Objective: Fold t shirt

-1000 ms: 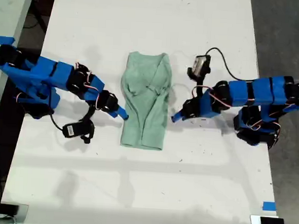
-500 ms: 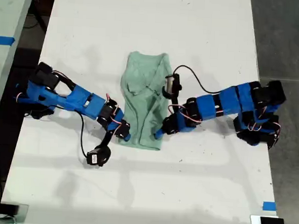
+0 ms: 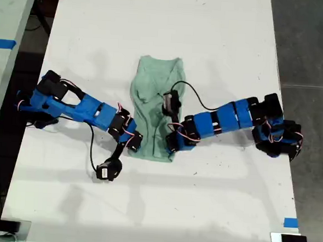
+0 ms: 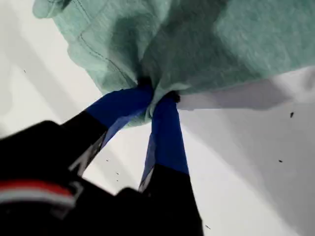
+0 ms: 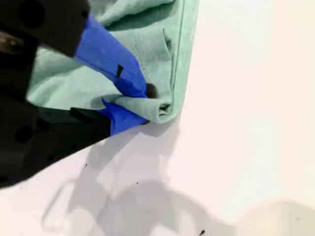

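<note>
Exterior view: both outstretched arms pinch the t shirt (image 3: 154, 109).

Long white table (image 3: 173, 23) over dark grey floor (image 3: 311, 42), blue tape (image 3: 290, 222) near its edge.

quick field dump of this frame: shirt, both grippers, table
shirt: t shirt, mint green, wrinkled, lying narrow and lengthwise on the table, neck end toward the exterior view's top
first gripper: my first gripper, blue fingers pinched on a bunched edge of the shirt
second gripper: my second gripper, fingers clamped on a folded corner of the shirt
arms: in the exterior view, one reaches in from each side to the shirt's lower corners
table: white table, a few dark specks
fold state: hem not yet brought toward the neck
</note>
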Controlling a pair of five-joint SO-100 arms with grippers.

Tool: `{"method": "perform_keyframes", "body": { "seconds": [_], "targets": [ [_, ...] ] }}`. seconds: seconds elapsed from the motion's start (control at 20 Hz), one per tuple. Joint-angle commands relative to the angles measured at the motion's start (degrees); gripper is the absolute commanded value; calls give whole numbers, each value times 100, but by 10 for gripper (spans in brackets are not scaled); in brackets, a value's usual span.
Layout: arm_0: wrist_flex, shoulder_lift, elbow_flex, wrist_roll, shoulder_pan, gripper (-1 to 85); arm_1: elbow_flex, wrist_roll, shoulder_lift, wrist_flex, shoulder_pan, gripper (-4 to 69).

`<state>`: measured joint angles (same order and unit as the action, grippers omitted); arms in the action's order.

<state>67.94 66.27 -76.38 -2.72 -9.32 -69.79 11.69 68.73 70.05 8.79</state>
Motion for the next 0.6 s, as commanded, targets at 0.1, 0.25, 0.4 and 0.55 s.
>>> {"method": "perform_keyframes", "body": {
  "seconds": [0.1,0.25,0.4,0.55],
  "targets": [
    [1151,176,1125,-123,-97,-2,1591,88,334,729,299,22],
    [1485,861,1345,-220,308,-2,1521,431,993,545,-141,22],
    [1731,1556,1336,-501,1274,-2,1441,773,1512,519,-984,22],
    [1969,1942,1327,-1037,2593,-2,1230,932,1960,694,-1969,22]
  ]
}}
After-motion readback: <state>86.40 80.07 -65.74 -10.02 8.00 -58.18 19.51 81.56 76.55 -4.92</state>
